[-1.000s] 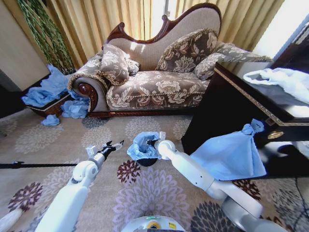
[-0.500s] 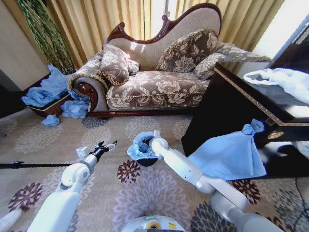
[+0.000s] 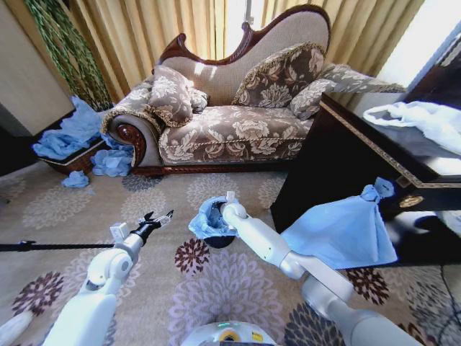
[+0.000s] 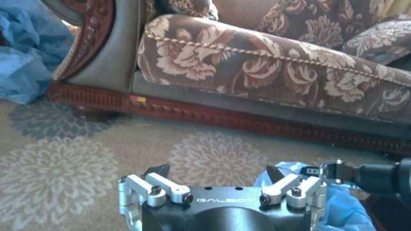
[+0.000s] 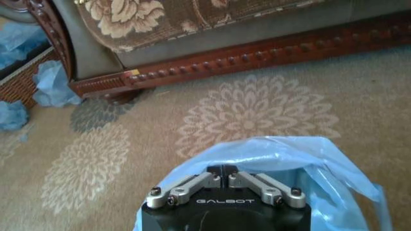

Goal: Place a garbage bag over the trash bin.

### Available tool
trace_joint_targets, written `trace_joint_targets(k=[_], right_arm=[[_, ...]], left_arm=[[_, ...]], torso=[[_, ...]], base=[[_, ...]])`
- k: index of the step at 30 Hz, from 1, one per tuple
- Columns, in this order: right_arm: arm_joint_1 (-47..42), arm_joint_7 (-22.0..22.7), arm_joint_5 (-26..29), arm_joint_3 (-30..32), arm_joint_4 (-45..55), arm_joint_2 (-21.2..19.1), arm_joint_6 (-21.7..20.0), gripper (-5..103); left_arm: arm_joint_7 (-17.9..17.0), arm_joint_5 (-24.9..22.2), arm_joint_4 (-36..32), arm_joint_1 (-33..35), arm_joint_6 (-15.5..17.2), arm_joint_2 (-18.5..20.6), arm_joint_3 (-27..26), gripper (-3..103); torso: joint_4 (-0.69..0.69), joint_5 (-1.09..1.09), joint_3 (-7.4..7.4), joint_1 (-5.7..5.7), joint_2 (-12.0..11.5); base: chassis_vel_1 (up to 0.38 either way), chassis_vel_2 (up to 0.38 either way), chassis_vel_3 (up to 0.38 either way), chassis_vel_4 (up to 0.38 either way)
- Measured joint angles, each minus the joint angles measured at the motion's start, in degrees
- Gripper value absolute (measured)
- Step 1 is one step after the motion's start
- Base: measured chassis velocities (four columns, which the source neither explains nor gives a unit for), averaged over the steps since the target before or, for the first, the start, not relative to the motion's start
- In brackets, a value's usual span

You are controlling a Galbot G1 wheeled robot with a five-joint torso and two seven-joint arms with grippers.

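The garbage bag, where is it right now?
In the head view, the garbage bag is draped over the trash bin on the carpet before the sofa, with the right gripper at its rim.

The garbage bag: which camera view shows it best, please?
The head view shows it best: the garbage bag is draped over the trash bin, with the right claw at its rim. The right wrist view shows only a blue fold around the shut claw; the left wrist view shows a corner behind the open left claw.
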Motion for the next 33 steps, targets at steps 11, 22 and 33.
trace_joint_targets(k=[11, 22, 33], right_arm=[[0.0, 0.4, -0.1, 0.0, 0.4, 0.1, 0.8, 0], [2.3, -3.2, -3.7, 1.1, -5.8, 2.9, 2.9, 0], [0.7, -1.1, -4.2, 0.6, -0.4, 0.8, 3.2, 0]], left_arm=[[-0.1, 1.4, -0.6, -0.2, -0.1, -0.9, 3.1, 100], [0.1, 1.4, -0.4, 0.3, -0.5, -0.9, 3.1, 100], [0.8, 1.4, 0.6, 0.2, -1.1, -0.4, 3.1, 100]], torso=[[0.02, 0.00, 0.00, 0.00, 0.0], [0.01, -0.01, 0.00, 0.00, 0.0], [0.00, 0.00, 0.00, 0.00, 0.0]], base=[[0.000, 0.000, 0.000, 0.000], [0.000, 0.000, 0.000, 0.000], [0.000, 0.000, 0.000, 0.000]])
